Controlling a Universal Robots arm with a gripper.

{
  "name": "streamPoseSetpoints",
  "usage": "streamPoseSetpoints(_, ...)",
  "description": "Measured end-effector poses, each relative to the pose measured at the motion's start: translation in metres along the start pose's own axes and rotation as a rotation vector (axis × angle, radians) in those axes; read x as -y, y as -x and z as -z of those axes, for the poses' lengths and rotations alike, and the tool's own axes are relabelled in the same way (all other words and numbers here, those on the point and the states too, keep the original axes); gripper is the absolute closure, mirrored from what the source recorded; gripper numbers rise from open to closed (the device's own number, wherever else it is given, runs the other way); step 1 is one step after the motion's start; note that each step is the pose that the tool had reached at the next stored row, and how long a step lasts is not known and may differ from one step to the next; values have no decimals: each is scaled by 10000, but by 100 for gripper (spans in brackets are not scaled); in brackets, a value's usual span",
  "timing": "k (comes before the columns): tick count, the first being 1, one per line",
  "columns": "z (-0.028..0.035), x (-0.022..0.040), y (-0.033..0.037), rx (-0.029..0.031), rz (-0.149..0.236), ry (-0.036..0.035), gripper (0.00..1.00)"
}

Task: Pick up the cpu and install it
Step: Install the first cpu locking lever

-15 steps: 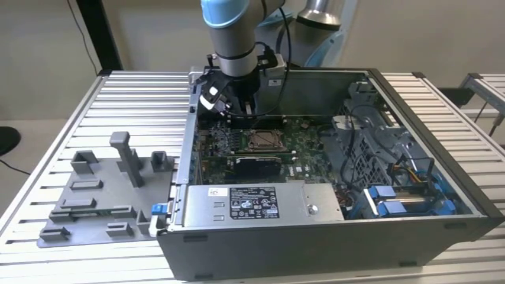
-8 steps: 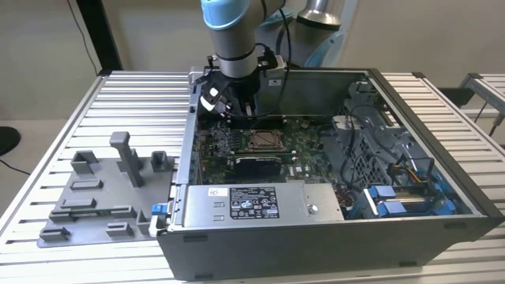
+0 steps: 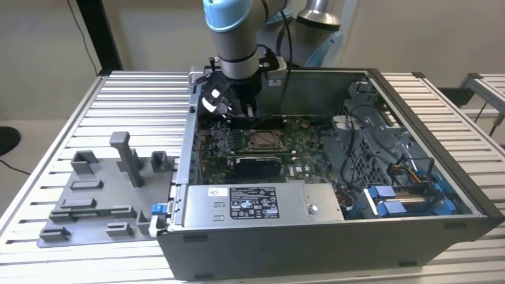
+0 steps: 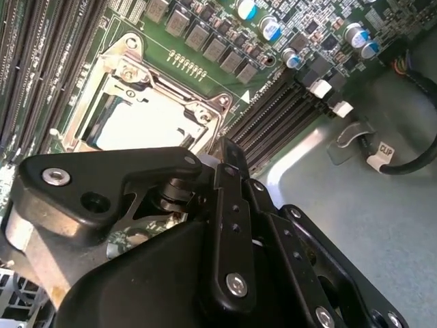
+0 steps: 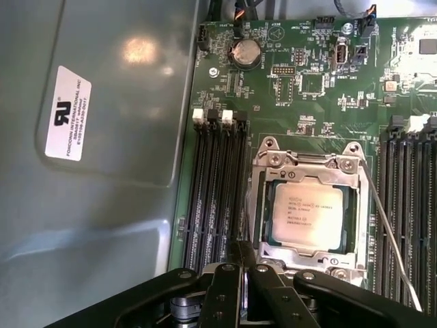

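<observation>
The cpu (image 5: 307, 215), a pale silver-grey square chip, lies flat inside the metal-framed socket (image 5: 270, 205) on the green motherboard (image 5: 307, 89). In the second wrist view its pale top (image 4: 133, 126) shows within the socket frame. In the exterior view the socket (image 3: 263, 140) sits mid-board inside the open computer case (image 3: 332, 236). My gripper (image 5: 244, 251) hovers just beside the socket's edge, above the memory slots (image 5: 215, 191), with its black fingers (image 4: 229, 171) drawn together and nothing between them. From outside, the gripper (image 3: 236, 111) hangs over the far part of the board.
A grey power supply box (image 3: 252, 204) with a white label fills the case's near side. Drive bays with blue clips (image 3: 394, 198) and cables lie on the exterior view's right. A grey fixture tray (image 3: 103, 195) rests on the slatted table on the left. A thin socket lever wire (image 5: 389, 225) runs beside the frame.
</observation>
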State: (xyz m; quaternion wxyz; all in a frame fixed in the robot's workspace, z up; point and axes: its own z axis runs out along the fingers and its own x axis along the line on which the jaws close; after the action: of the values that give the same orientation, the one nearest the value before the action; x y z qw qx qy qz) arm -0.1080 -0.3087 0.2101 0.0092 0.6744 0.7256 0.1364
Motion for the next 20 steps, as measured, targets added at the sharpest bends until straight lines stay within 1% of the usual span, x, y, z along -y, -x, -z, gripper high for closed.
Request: streamPoseSetpoints(20, -129, -116, 31, 2, -1, -5, 100)
